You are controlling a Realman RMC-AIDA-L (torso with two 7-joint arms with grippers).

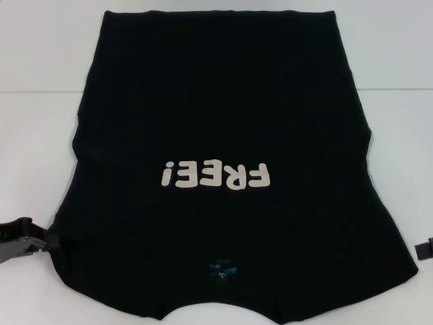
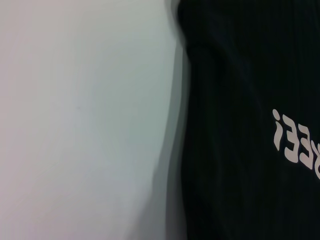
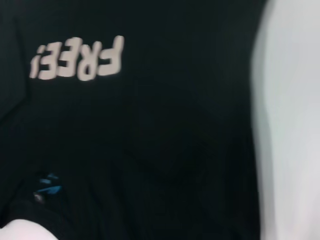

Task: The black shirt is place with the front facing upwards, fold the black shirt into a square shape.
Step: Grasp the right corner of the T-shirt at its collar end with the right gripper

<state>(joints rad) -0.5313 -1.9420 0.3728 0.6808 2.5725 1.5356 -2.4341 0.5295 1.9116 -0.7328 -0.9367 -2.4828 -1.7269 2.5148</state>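
the black shirt lies spread flat, front up, on the white table, filling the middle of the head view; its hem runs toward twelve o'clock and its neck opening sits at six o'clock at the near edge. the white "free!" lettering reads upside down, just below the middle, and the small blue neck label lies at six o'clock from it. the left gripper sits low at eight o'clock, right at the shirt's left sleeve edge; whether it is apart or clamped on cloth, i cannot tell. the right gripper peeks in at four o'clock, just beside the right sleeve edge, its state likewise unreadable.
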